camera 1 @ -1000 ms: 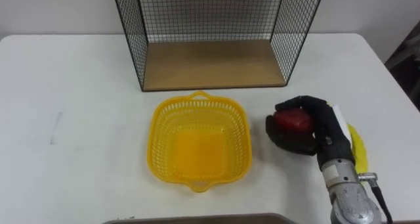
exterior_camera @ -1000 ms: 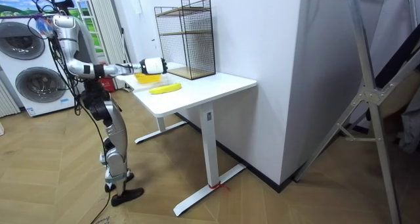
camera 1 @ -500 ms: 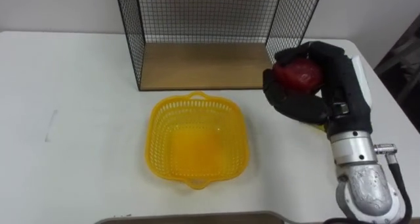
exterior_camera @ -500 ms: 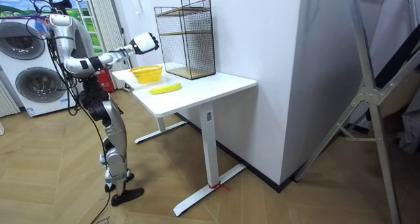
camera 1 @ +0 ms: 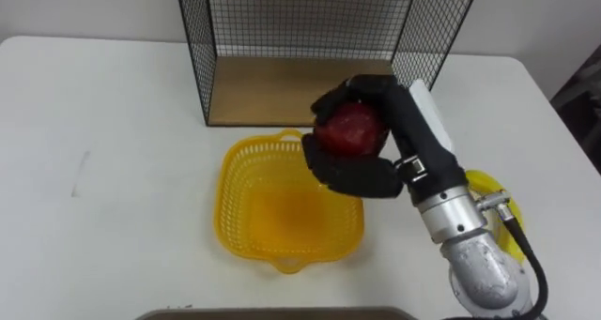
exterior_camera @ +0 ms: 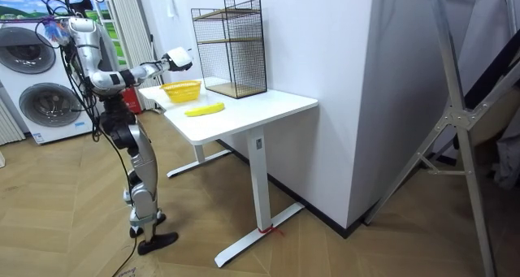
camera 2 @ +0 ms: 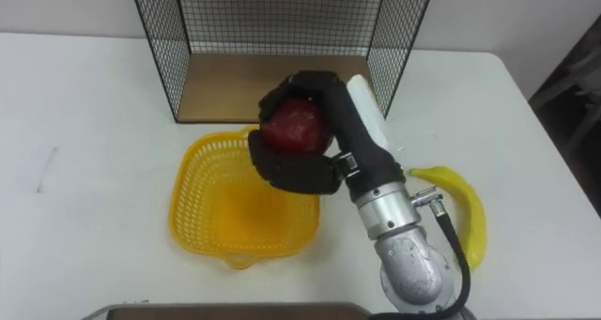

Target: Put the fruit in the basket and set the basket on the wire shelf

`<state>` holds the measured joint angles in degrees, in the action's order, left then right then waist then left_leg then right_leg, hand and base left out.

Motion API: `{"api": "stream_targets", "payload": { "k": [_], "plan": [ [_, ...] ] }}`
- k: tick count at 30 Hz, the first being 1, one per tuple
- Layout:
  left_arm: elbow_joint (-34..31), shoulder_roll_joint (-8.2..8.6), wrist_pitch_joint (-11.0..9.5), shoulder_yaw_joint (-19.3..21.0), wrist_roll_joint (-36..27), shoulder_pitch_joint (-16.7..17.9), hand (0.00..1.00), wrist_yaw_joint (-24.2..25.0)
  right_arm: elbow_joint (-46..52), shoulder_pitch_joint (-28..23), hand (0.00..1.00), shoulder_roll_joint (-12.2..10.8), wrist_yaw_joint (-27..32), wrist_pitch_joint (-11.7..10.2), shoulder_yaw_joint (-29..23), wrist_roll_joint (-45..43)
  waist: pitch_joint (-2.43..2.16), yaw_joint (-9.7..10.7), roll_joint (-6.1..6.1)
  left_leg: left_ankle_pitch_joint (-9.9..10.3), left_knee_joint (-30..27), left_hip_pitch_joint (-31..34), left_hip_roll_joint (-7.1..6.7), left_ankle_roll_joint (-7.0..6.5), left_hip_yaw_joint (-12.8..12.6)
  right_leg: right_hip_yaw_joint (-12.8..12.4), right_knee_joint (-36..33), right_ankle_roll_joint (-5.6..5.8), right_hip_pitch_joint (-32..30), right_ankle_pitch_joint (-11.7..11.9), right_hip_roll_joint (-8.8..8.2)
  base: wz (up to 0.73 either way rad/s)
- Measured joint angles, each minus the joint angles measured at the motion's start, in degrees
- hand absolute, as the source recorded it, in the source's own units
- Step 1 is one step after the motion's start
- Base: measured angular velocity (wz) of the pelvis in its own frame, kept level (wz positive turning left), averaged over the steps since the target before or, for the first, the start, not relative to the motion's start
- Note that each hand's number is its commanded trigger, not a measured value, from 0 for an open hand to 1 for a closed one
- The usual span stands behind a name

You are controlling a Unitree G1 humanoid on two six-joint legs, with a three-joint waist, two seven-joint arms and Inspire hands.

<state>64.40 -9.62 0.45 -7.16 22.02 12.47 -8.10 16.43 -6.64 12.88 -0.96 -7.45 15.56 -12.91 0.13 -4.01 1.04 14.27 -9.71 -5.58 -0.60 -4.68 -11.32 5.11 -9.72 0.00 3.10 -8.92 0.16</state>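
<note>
The red apple (camera 1: 349, 128) is held clear of the table, above the far right part of the yellow basket (camera 1: 235, 193), on the side nearest the wire shelf (camera 1: 272, 90). My right hand (camera 1: 362, 175) has its fingers curled over the top of the apple and the thumb closed under it, so the apple is wrapped all round rather than pinched. I judge the apple firm, smooth and fairly weighty for its size. It should not crush, but it is round enough to roll and could bruise if dropped from this height, so it wants lowering into the basket before the fingers let go. The basket is empty and looks like light, stiff plastic lattice. I expect it to slide on the white table (camera 1: 113, 151) if knocked, and the small tabs on its near and far rims look like the places to take hold. A banana (camera 2: 465, 207) lies on the table to the right of the basket, well apart from it. It is likely soft, and best taken across its middle. Not verifiable: how the palm meets the apple, since the fingers cover it. The basket's right rim lies behind the hand, part of the banana lies behind the wrist, and the upper part of the shelf is cut off in the eye views.
</note>
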Motion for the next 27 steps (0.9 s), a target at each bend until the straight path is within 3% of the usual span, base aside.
{"api": "stream_targets", "payload": {
  "k": [2,3,5,27],
  "plan": [
    [-0.05,-0.02,0.30,-0.70,0.09,-0.62,0.00,0.00,-2.21,0.47,1.00,0.93,-0.07,0.10,1.03,0.00,0.03,-0.68,0.10,0.00,0.10,0.03,0.00,0.00,-0.04,-0.25,-0.04,0.00,-0.04,0.00,0.04,0.00],
    [-0.05,-0.05,0.65,-1.20,0.04,-1.10,0.00,0.00,-3.32,0.47,0.63,1.17,-0.31,0.58,1.78,0.10,0.12,-1.07,0.22,0.00,0.10,0.06,0.00,0.00,-0.02,-0.25,-0.03,0.00,-0.04,0.00,0.05,0.00],
    [-0.03,-0.18,0.91,-2.26,0.04,-1.92,0.00,0.03,-5.05,0.67,0.00,1.19,-1.27,1.48,3.72,0.12,0.19,-1.23,0.37,0.00,0.10,0.10,0.00,0.00,0.20,-0.23,-0.02,0.00,-0.02,0.00,0.07,0.04],
    [-0.58,-0.20,0.89,-2.16,0.04,-3.65,0.00,-0.20,-6.62,0.88,0.00,0.98,-2.92,2.06,5.16,-1.04,0.25,-1.09,0.47,0.00,-0.07,0.79,-0.03,0.00,1.39,1.30,0.12,0.00,-0.12,0.00,-0.04,0.02]
  ]
}}
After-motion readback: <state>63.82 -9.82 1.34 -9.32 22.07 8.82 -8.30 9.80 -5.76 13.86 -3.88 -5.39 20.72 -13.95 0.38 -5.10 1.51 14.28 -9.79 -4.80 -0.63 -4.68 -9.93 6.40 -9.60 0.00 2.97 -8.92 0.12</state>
